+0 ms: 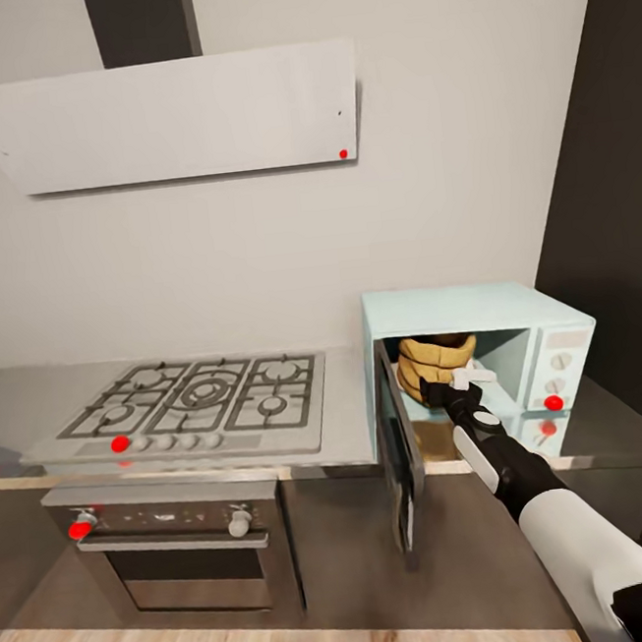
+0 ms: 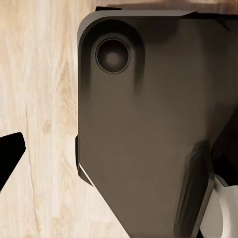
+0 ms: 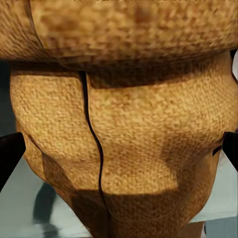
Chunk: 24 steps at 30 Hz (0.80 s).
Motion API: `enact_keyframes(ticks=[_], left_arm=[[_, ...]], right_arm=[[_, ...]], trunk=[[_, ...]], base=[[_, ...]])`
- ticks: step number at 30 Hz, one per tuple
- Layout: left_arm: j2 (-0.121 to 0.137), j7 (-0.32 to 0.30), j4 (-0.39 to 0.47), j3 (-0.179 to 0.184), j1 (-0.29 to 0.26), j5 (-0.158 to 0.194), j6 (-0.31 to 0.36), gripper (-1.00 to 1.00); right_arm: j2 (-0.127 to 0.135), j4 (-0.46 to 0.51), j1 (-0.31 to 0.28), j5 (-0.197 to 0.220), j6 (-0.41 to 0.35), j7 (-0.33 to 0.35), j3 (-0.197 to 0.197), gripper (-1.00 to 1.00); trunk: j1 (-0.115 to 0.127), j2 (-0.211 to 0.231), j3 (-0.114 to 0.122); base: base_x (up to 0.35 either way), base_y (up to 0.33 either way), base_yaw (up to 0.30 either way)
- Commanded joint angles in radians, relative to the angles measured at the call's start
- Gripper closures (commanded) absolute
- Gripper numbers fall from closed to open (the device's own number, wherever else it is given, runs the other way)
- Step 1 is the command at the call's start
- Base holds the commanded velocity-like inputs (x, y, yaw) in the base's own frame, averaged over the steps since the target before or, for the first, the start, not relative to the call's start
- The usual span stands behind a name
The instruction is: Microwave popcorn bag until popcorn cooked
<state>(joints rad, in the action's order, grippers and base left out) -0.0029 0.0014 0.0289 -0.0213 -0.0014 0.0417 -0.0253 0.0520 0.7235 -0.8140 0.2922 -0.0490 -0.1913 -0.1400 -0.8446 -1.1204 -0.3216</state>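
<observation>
One small pale mint-blue microwave stands on the long grey steel-like countertop, its dark glass door swung open towards the robot. Inside its cavity sits one squat tan-brown woven popcorn bag with a rolled-down rim. The right gripper, on a white and black arm, reaches into the opening; in the right wrist view the bag lies between the two dark fingertips, which flank its sides, though whether they press on it I cannot tell. Beside the microwave lies one grey gas hob with five burners, over one steel-grey built-in oven, and one pale extractor hood hangs above. The left wrist view shows one dark fingertip over the wooden floor and the robot's dark base; that hand's state cannot be told.
</observation>
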Motion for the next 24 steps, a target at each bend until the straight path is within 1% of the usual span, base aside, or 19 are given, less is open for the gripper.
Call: enact_keyframes(ticks=[1,4,8,24], left_arm=[[0.0,0.0,0.0,-0.002,0.0,0.004,-0.002,-1.0],[0.0,0.0,0.0,-0.002,0.0,0.004,-0.002,-1.0],[0.0,0.0,0.0,-0.002,0.0,0.004,-0.002,-1.0],[-0.001,0.0,0.0,-0.002,0.0,0.004,-0.001,-1.0]], right_arm=[[0.002,0.002,-0.001,0.007,-0.005,-0.01,-0.007,-1.0],[0.002,0.002,-0.001,0.007,-0.005,-0.01,-0.007,-1.0],[0.01,0.002,-0.001,0.007,-0.005,-0.01,-0.007,-1.0],[0.011,0.002,-0.001,0.007,-0.005,-0.01,-0.008,-1.0]], trunk=[[0.0,-0.001,-0.001],[0.0,-0.001,-0.001],[0.0,-0.001,-0.001],[0.0,-0.001,-0.001]], base=[[0.082,0.0,0.0],[0.082,0.0,0.0],[0.082,0.0,0.0],[0.082,0.0,0.0]])
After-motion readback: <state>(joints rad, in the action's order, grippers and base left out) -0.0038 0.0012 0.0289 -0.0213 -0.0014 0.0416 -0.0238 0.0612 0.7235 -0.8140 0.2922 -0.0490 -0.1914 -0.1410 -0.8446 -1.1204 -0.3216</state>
